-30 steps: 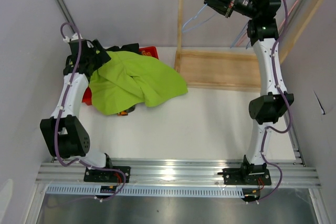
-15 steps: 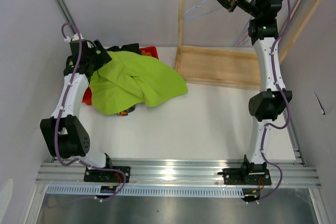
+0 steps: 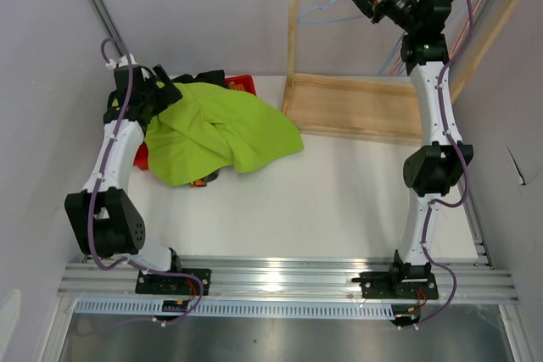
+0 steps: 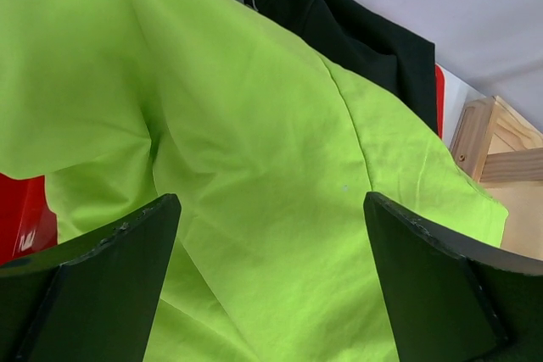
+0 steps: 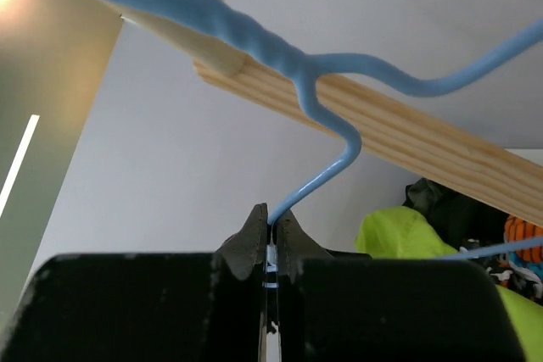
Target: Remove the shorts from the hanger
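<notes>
The counter (image 3: 339,201) carries a wooden rack (image 3: 356,112) along its far edge, towards the right. The shorts are already off and heaped at the far left corner: a lime green pair (image 3: 216,129) on top, a black pair (image 4: 356,40) under it, all spilling over a red bin (image 3: 242,84). My left fingers (image 3: 161,91) are released, spread wide just above the green cloth and holding nothing. My right fingers (image 5: 259,231) are clenched on the thin wire of a blue hanger (image 5: 314,91), high up against the rack's top rail (image 5: 407,137); I see no cloth on it. The pinch is narrow and the wire is round, so I judge it could twist or slip out if I swing quickly. The hook could also catch the rail, or foul the other hangers (image 3: 386,61) nearby, and tug the rack
</notes>
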Robot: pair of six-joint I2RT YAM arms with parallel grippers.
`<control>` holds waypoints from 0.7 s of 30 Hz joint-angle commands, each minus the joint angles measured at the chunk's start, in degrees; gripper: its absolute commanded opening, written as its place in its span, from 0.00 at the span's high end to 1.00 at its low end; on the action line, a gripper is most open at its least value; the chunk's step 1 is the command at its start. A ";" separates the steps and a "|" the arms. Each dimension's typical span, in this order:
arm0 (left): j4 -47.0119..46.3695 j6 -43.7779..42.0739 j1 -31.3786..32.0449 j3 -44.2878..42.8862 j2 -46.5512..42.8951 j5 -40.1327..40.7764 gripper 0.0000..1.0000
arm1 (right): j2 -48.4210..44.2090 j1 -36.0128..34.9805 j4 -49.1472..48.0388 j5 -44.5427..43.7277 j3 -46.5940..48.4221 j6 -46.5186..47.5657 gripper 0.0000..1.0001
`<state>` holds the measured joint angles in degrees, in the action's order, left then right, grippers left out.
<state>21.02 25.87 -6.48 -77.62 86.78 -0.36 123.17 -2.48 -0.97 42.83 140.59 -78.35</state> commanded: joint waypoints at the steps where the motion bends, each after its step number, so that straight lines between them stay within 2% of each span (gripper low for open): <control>1: -2.30 -0.99 0.33 0.02 -3.02 -1.13 0.04 | -5.40 -0.07 0.80 -4.07 -0.76 3.28 1.00; 2: -2.47 -0.99 0.33 0.19 -3.02 -1.31 0.04 | -5.84 -0.07 0.80 -4.16 -0.85 3.81 0.95; 3: -2.47 -0.99 0.33 0.19 -2.94 -1.40 0.04 | -6.71 -0.07 2.71 -4.16 -0.85 4.25 0.71; 5: -2.56 -0.99 0.33 0.19 -2.85 -1.40 0.04 | -7.77 -0.24 3.87 -4.33 -1.02 5.22 0.40; 6: -2.56 -0.99 0.42 0.28 -2.93 -1.40 0.04 | -8.91 -0.33 4.48 -4.25 -1.20 6.09 0.01; 12: -2.74 -1.61 0.42 -0.07 -3.37 -0.87 0.03 | -14.00 -0.42 7.21 -3.80 -4.80 8.47 0.01; 17: -1.08 -1.87 1.11 -1.47 -3.90 -1.22 0.03 | -22.25 -0.86 18.61 -5.82 -7.88 17.95 0.01; 20: 0.42 -1.44 1.65 -2.62 -5.04 -2.44 0.03 | -28.40 -0.77 27.32 -9.68 -11.91 24.81 0.01; 21: 0.69 -1.26 1.73 -2.62 -5.74 -2.80 0.03 | -29.99 -0.60 29.51 -10.91 -15.84 26.13 0.01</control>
<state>21.02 25.19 -5.56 -77.69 85.23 -0.95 100.16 -3.03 19.68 36.05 129.67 -60.99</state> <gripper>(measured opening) 0.972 0.992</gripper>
